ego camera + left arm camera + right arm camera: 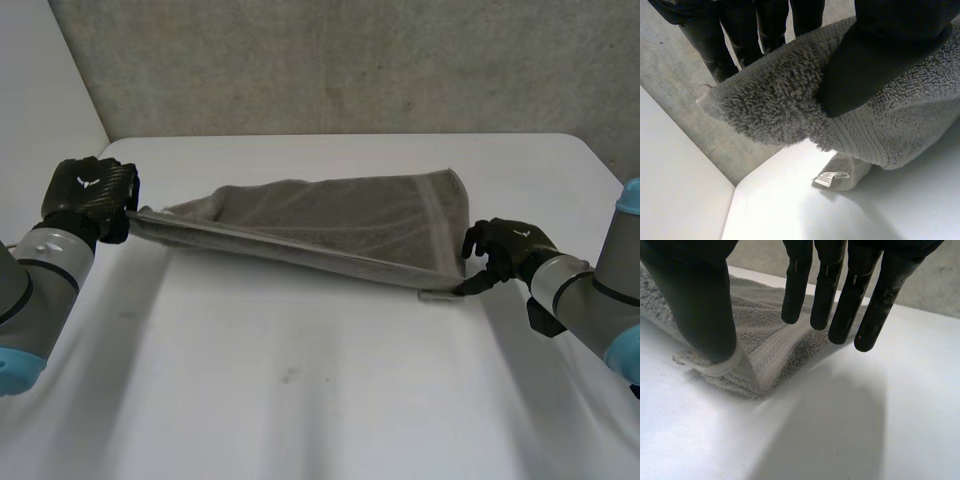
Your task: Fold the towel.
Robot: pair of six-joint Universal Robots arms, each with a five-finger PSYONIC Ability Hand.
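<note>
A grey towel (330, 215) lies folded across the middle of the white table, its long front edge stretched between my two hands. My left hand (90, 195) holds the towel's left corner a little above the table. In the left wrist view its thumb (875, 55) pinches the fluffy corner (775, 100). My right hand (510, 245) is at the towel's right front corner, which rests on the table. In the right wrist view its fingers (840, 305) are straight and lifted off the cloth, and the thumb (700, 300) rests on the corner's edge (770, 350).
The table (300, 380) has bare white surface in front of the towel. A concrete wall stands behind the far edge. In the left wrist view a white label (831, 176) hangs from a lower towel layer, and only bare concrete shows beyond the table corner.
</note>
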